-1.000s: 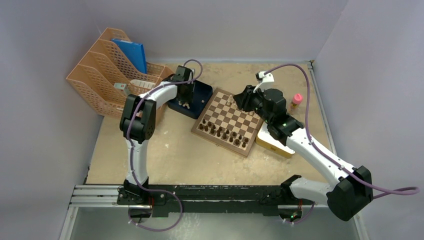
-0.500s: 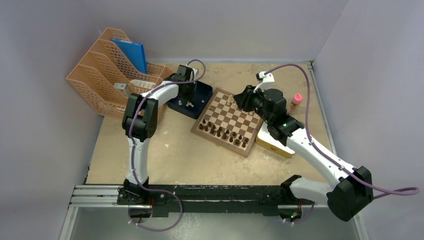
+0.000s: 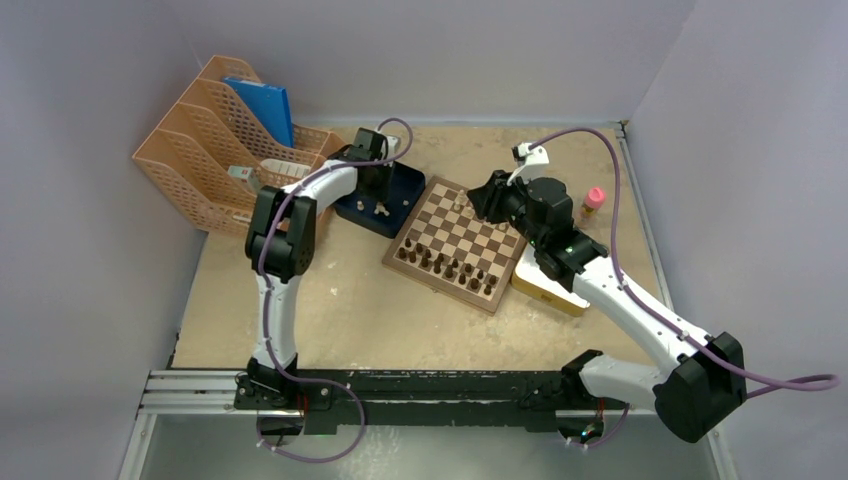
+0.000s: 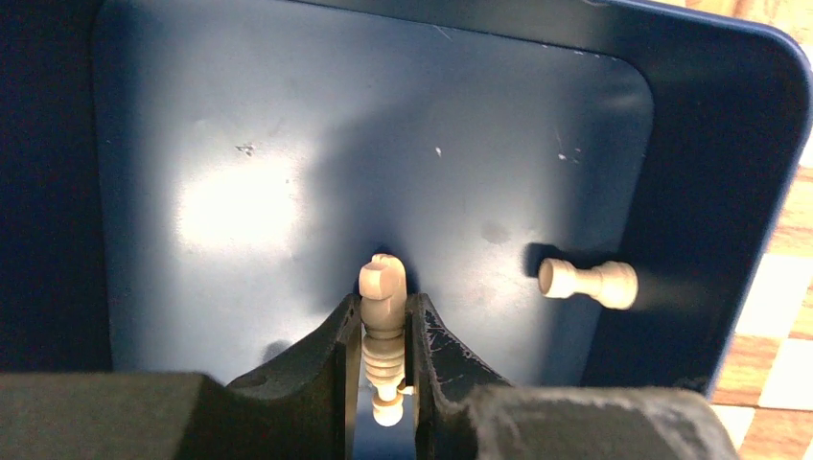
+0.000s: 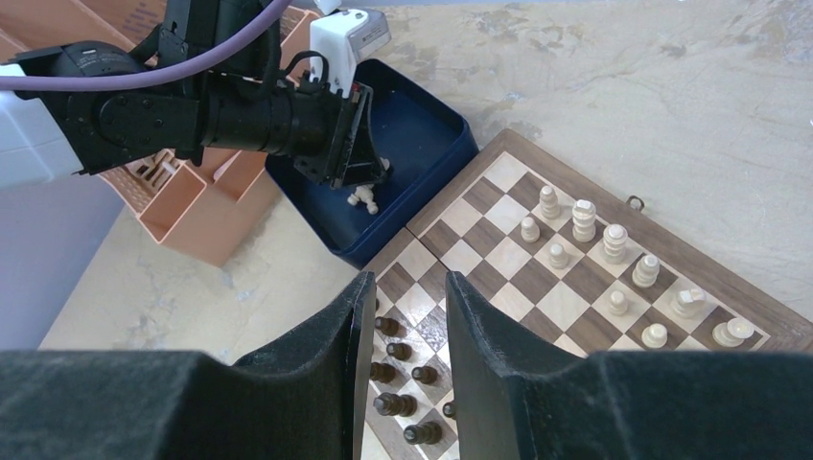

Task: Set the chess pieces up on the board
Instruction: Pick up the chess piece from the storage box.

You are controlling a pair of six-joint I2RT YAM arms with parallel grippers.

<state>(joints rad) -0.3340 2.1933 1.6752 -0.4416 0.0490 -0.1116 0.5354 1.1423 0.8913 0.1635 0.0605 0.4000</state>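
Note:
My left gripper [image 4: 383,311] is down inside the dark blue tray [image 4: 240,144], shut on a light beige chess piece [image 4: 382,286] that lies between its fingers. A second light piece [image 4: 587,283] lies on its side near the tray's right wall. The board [image 3: 457,243] sits right of the tray, with several light pieces [image 5: 584,220] along its far side and dark pieces [image 5: 398,379] along the near side. My right gripper [image 5: 407,283] hangs open above the board's far part, nothing between its fingers.
An orange file rack [image 3: 215,140] with a blue folder stands at the back left, close to the left of the tray. A yellow tin [image 3: 545,290] lies against the board's right edge under my right arm. A small pink-capped bottle [image 3: 594,200] stands at the back right.
The left gripper's fingers have come together on the light piece in the tray, after a small shift to the right. The right arm has not moved.

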